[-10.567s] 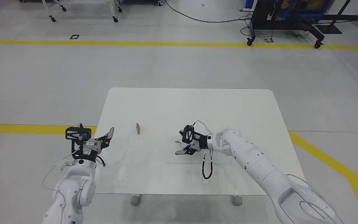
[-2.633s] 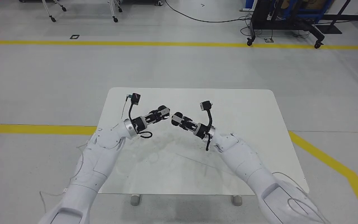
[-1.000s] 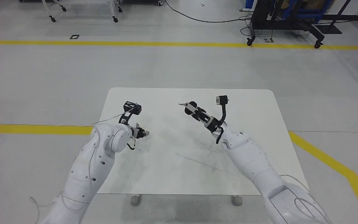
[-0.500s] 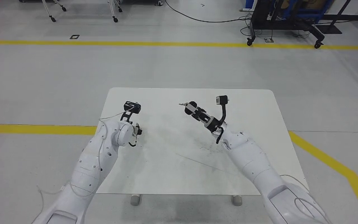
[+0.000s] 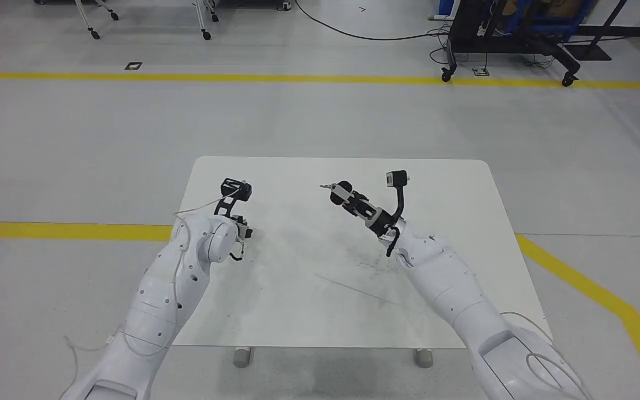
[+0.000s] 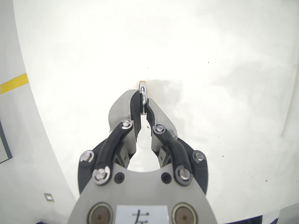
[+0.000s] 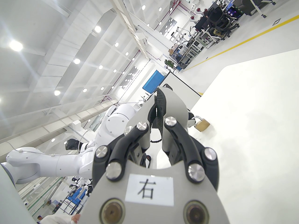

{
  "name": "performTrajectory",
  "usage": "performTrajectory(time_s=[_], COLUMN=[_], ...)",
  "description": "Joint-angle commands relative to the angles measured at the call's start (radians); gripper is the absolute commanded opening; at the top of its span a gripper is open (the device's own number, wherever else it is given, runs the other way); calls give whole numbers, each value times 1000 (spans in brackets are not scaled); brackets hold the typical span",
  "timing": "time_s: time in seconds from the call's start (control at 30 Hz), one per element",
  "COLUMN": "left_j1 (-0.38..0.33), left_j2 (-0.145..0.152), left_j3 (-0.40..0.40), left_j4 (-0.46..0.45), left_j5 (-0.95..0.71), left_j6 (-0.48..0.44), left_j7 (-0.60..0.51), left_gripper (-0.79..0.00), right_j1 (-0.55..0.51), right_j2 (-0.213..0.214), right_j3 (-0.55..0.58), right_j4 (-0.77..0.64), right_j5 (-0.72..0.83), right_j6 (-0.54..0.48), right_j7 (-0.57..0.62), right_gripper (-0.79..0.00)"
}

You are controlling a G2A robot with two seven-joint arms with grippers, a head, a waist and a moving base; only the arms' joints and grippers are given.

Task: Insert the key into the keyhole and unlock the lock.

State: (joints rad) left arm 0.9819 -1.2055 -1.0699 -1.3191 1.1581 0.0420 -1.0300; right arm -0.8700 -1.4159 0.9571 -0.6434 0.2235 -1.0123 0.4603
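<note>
On the left side of the table (image 5: 450, 300), the left gripper (image 6: 143, 102) is closed on the silver shackle (image 6: 143, 97) of the brass lock (image 6: 142, 84), which sits at the surface. To its right, raised over the far middle, the right gripper (image 5: 336, 190) pinches the key (image 5: 324, 186). The key's tip points left, well apart from the lock.

Centre of frame: white table (image 5: 440, 200) with rounded corners, on grey floor crossed by yellow lines (image 5: 300, 77). Left of centre: left gripper (image 5: 245, 232), down at the tabletop near its left edge. Upper centre: right gripper (image 5: 335, 190) over the table, pointing toward upper left, thin key (image 5: 323, 186) at its tip. Upper right: black cart (image 5: 510, 35).
</note>
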Motion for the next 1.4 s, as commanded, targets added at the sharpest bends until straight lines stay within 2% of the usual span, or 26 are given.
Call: performTrajectory(time_s=[0.0, 0.43, 0.77, 1.0, 1.13, 1.17, 1.2, 1.37], left_j1=[1, -2, -9, -13, -20, -20, -21, -29], left_j2=[-1, -6, -12, -16, -20, -21, -21, -25], left_j3=[-1, -13, -14, -13, -9, -8, -6, 7], left_j4=[2, 24, 48, 61, 68, 68, 68, 77], left_j5=[-2, -23, -25, -30, -18, -20, -16, 6], left_j6=[1, -2, 2, 9, 24, 24, 24, 21], left_j7=[0, 3, 15, 27, 44, 47, 48, 25], left_gripper=[-785, -785, -563, -520, -579, -723, -785, -785], right_j1=[0, 0, 0, 0, 0, 0, 0, 0], right_j2=[0, 0, 0, 0, 0, 0, 0, 0], right_j3=[0, 0, 0, 0, 0, 0, 0, 0], right_j4=[0, 0, 0, 0, 0, 0, 0, 0], right_j5=[0, 0, 0, 0, 0, 0, 0, 0], right_j6=[0, 0, 0, 0, 0, 0, 0, 0], right_j7=[0, 0, 0, 0, 0, 0, 0, 0], right_gripper=[-785, -785, -785, -785, -785, -785, -785, -785])
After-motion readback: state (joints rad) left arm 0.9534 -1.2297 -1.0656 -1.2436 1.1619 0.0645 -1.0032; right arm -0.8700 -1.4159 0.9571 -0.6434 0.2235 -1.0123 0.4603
